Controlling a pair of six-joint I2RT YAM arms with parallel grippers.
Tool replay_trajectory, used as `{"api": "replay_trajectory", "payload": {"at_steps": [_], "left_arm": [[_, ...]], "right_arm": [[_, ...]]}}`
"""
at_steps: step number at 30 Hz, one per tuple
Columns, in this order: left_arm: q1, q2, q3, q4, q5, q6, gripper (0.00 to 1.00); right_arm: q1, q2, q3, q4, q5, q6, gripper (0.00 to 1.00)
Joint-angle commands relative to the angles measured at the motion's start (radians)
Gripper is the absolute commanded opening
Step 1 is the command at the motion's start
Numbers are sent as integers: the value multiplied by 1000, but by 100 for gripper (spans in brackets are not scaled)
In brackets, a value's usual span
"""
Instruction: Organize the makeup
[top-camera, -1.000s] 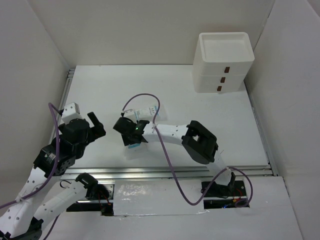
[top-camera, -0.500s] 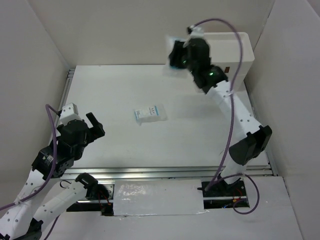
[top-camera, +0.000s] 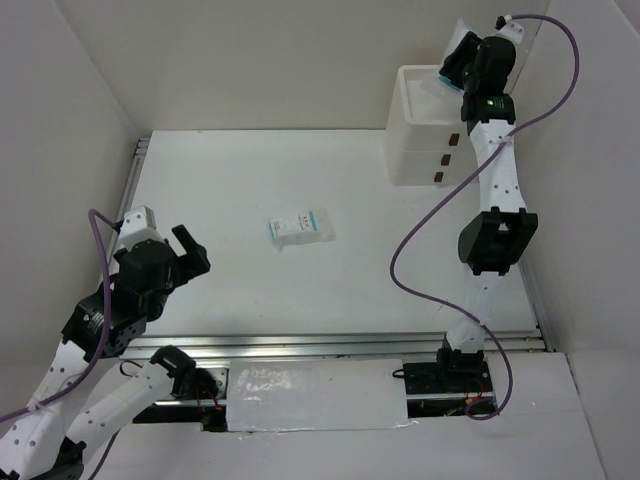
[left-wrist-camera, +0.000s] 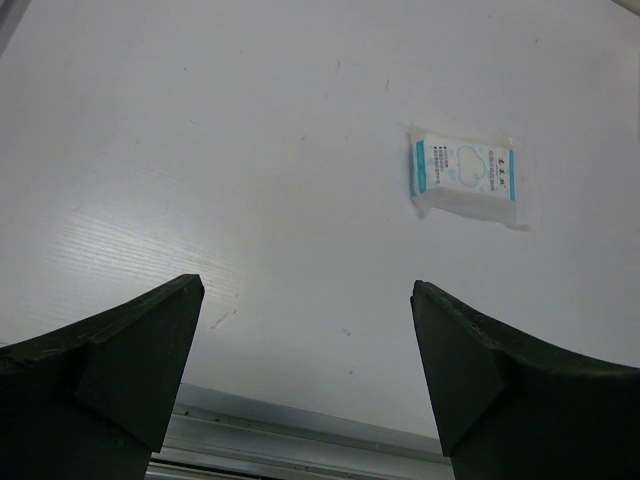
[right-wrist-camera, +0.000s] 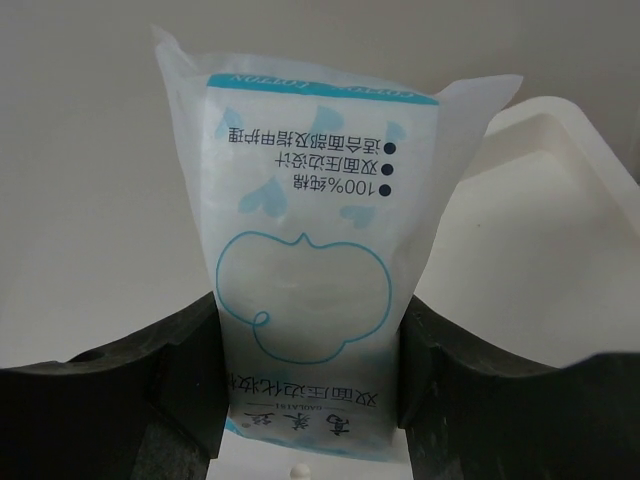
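Two sachets are all the makeup in view, so my read is one nearly filed and one to go. Left pincer (left-wrist-camera: 307, 290) is released, jaws spread wide, parked over the near-left tabletop (top-camera: 220, 180) with nothing between them. Loose sachet (left-wrist-camera: 465, 185) lies flat mid-tabletop, well apart from both arms and untouched. It has a white face, a blue band on each end and a blue cloud-shaped outline, but its print is too small to read. Right arm is stretched to the far-right corner, and the right pincer (right-wrist-camera: 312, 305) is grasping the held sachet (right-wrist-camera: 315, 230) by its lower end, upright, one jaw against each side. It hangs above the open top tray (right-wrist-camera: 545, 230) of the drawer unit (top-camera: 445, 140), at or just past the far rim, not yet dropped in. All three drawers below look closed, contents hidden. What shows of the tray is plain white. Held sachet print reads inverted in the wrist view: "100%" leads the first of three bulleted lines of Chinese text, with a larger Chinese line under the cloud outline, pale blue hearts, and a Latin-script line on the blue end band too blurred to make out. Left to do, judging by this: release into the tray, then fetch the loose one.
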Motion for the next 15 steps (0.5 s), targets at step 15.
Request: {"api": "replay_trajectory", "payload": {"at_steps": [15], "left_arm": [[2, -14, -16, 53, 35, 42, 100]], "right_arm": [[-23, 120, -7, 179, 258, 692, 62]]}}
